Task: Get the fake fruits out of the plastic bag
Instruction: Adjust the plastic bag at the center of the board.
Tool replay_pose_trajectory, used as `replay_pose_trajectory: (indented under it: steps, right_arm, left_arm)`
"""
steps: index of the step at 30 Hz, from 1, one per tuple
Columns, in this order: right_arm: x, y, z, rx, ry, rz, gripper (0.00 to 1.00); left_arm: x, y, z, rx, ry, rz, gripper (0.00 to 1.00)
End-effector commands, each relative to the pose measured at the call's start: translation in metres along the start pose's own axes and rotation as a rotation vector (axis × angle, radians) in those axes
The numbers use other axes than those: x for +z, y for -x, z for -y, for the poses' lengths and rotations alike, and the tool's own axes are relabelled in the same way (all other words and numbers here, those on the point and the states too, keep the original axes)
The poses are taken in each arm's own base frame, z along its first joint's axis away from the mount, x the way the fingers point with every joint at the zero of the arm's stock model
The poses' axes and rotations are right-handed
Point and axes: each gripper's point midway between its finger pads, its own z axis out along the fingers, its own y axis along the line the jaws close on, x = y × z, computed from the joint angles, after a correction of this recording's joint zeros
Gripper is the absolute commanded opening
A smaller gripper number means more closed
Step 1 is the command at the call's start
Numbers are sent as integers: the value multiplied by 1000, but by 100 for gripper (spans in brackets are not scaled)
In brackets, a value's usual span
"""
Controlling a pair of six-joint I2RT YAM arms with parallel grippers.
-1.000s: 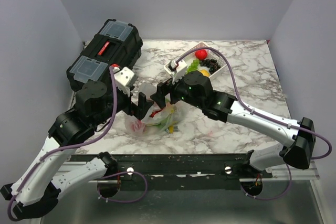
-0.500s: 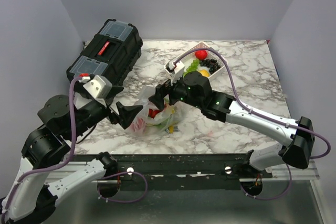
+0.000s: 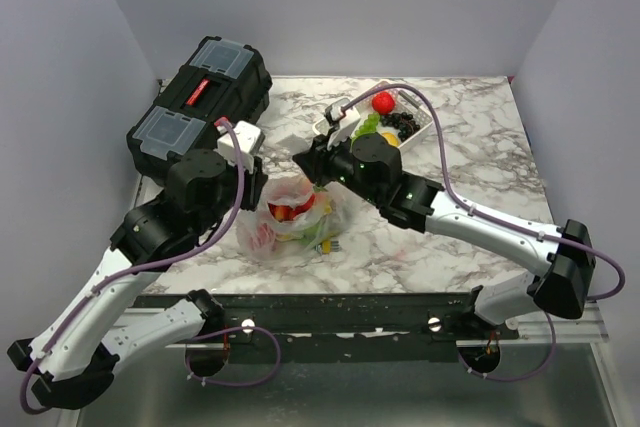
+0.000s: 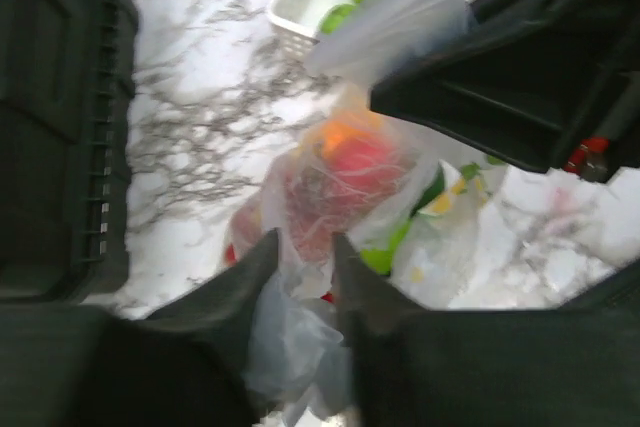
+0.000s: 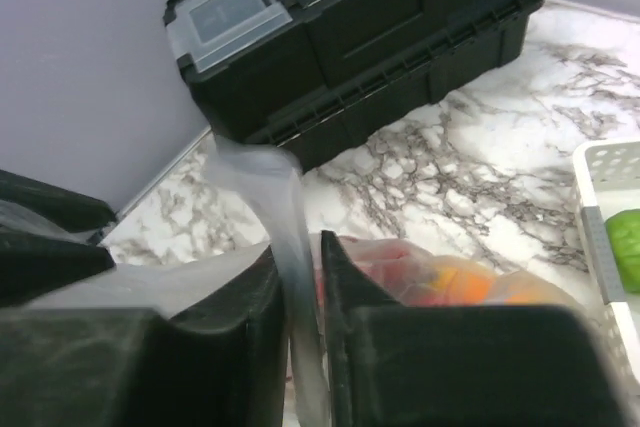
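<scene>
Now I am clamping the plastic bag [image 3: 325,222] with left pincer [image 4: 305,250] and right pincer [image 5: 299,265], the fake fruits [image 3: 290,210] lying between them

I work on a table [image 3: 480,147] with a white marble-look top, veined in grey. Three plain walls close it in, all pale lilac-grey: the back wall [image 3: 340,7] straight ahead of me, the left wall [image 3: 50,97] and the right wall [image 3: 600,77] slanting in at the sides. A black toolbox [image 3: 200,97] with two clear-lidded trays and a red strip on its lid stands at the far left corner, set askew, close to the left wall. Along the near edge runs a dark rail [image 3: 350,309], and below it lies a dull grey metal sheet [image 3: 400,392]. The light is soft and even, with only faint shadows on the marble.
</scene>
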Motion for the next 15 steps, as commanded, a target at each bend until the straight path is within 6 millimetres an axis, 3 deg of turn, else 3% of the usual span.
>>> replay_pose_trajectory:
  steps: [1,2,7,11,15]
  right_arm:
    - [18,17,18,50,-116,105,10]
    - [22,22,22,61,-125,126,3]
    - [41,66,60,238,-44,217,1]
    - [58,105,81,334,95,257,1]
    - [70,136,96,386,176,295,1]
  left_arm:
    - [-11,25,-59,-32,335,145,11]
    - [-17,29,-70,-41,405,165,0]
    - [-58,43,-109,-136,620,352,0]
    - [-84,53,-110,-190,573,516,0]
    - [-96,50,-110,-213,555,542,0]
